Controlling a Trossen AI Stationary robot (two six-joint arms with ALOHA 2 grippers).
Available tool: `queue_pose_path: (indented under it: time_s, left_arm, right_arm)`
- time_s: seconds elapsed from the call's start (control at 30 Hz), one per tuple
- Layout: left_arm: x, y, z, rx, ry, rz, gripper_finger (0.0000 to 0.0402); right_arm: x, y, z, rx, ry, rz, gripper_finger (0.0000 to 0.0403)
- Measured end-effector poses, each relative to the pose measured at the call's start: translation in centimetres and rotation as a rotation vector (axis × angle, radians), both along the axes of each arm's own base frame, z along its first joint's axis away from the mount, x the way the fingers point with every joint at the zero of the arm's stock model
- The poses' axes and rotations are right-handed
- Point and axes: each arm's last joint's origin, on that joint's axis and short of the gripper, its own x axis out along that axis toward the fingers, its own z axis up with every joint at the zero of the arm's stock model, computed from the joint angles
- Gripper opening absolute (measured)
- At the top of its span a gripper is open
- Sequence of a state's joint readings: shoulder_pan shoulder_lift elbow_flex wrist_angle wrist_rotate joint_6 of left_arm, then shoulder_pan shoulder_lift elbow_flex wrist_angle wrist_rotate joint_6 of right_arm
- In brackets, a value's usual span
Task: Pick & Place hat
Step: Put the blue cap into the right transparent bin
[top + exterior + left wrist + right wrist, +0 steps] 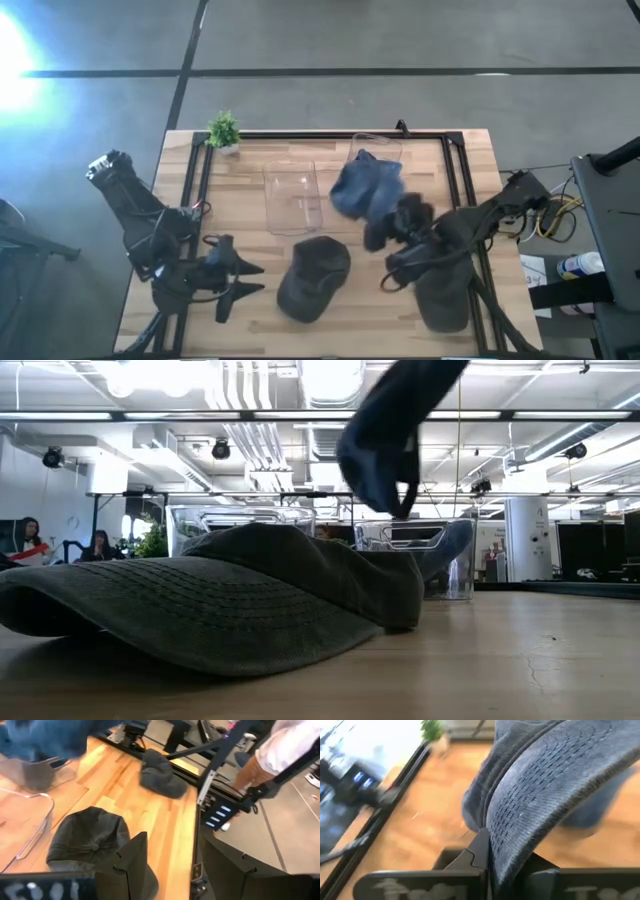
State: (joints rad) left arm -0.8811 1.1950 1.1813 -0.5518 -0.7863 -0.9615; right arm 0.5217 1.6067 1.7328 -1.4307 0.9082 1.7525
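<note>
A blue denim cap (365, 188) hangs in my right gripper (385, 222) above the table's middle, beside two clear bins; the low view shows the blue cap (392, 430) high over the table. A dark grey cap (314, 276) rests on its brim and crown at the near middle; it fills the low view as the grey cap (220, 600). My left gripper (250, 281) is open, high over the table just left of the grey cap, touching nothing. Another dark hat (445, 290) lies near the right edge. My right gripper is shut on the blue cap's stitched brim (530, 805), pinched between the two fingers (479, 851). The cap is lifted clear of the table, and its crown hangs beyond and below the fingers.
Two clear plastic bins stand at the far middle: one bin (292, 196) and a second bin (376, 150) partly under the blue cap. A small potted plant (224, 130) stands at the far left corner. A black frame rail (330, 135) borders the table. People show in the room behind.
</note>
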Motion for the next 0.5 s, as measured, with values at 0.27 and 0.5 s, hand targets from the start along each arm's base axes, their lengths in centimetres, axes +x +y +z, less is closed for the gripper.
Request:
queue_pose_path:
  time_s: [0.27, 0.5]
  left_arm:
    - [0.9, 0.8, -1.2, -0.009, 0.022, 0.066, 0.0176]
    - [1.8, 1.9, -2.3, 0.005, 0.046, 0.115, 0.0176]
  right_arm:
    - [-4.6, -4.7, 0.4, -0.018, -0.026, -0.157, 0.0013]
    - [-5.2, -8.4, -3.5, 0.114, -0.009, -0.124, 0.0013]
